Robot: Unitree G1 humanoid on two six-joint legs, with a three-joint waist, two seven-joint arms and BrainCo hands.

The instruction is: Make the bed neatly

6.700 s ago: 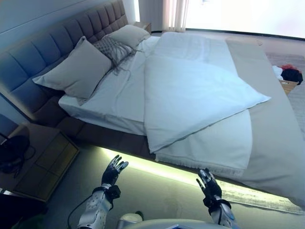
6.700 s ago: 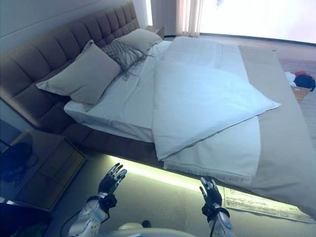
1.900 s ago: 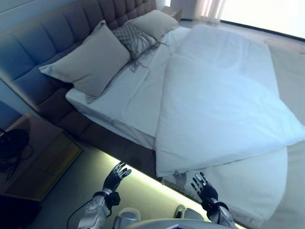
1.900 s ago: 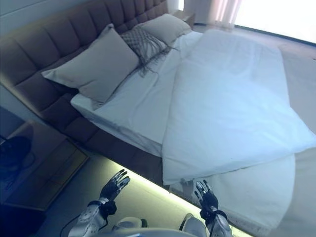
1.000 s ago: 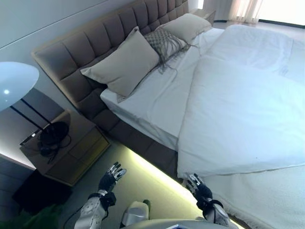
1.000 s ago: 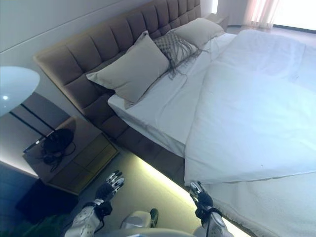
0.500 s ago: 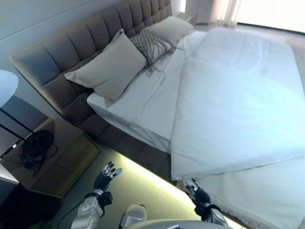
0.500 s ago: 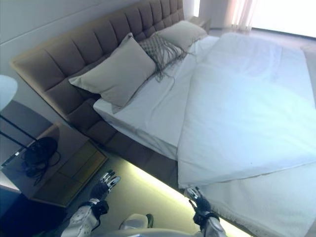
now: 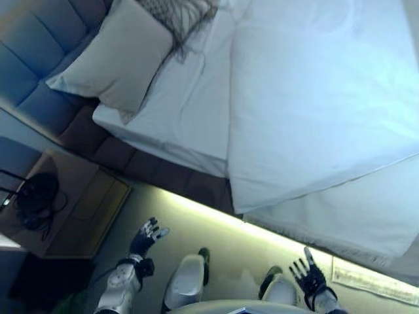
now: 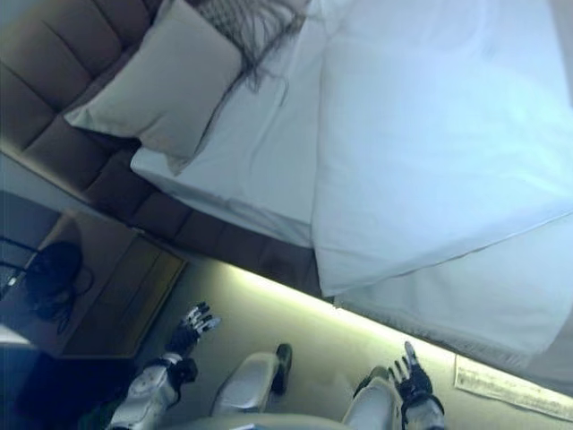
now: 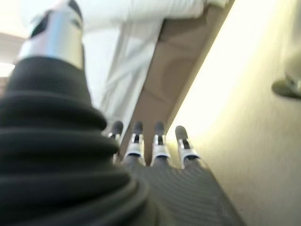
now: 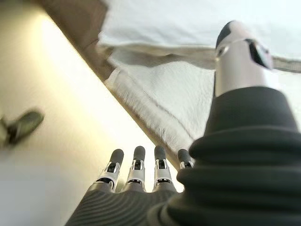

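Observation:
A bed with a white duvet [image 9: 314, 104] lies before me; the duvet is folded back at an angle, its corner hanging over the near side above a white fringed blanket [image 9: 340, 219]. The white sheet [image 9: 177, 111] is bare near the head. A large beige pillow [image 9: 114, 55] and a netted cushion [image 9: 177, 13] lean on the padded headboard [image 9: 33, 59]. My left hand [image 9: 144, 239] is open and empty above the floor, short of the bed's side. My right hand [image 9: 309, 278] is open and empty, below the blanket's edge; the blanket's fringe [image 12: 141, 113] shows past its fingers.
A wooden bedside table [image 9: 72, 209] with a dark object and cables [image 9: 36, 196] stands at the left of the bed. A lit strip [image 9: 262, 229] runs along the floor under the bed frame. A pale rug edge [image 9: 373, 278] lies at the lower right.
The camera has tipped downward, so the bed shows higher and more floor shows. My right hand has moved right and stays open; my left hand stays open at the lower left.

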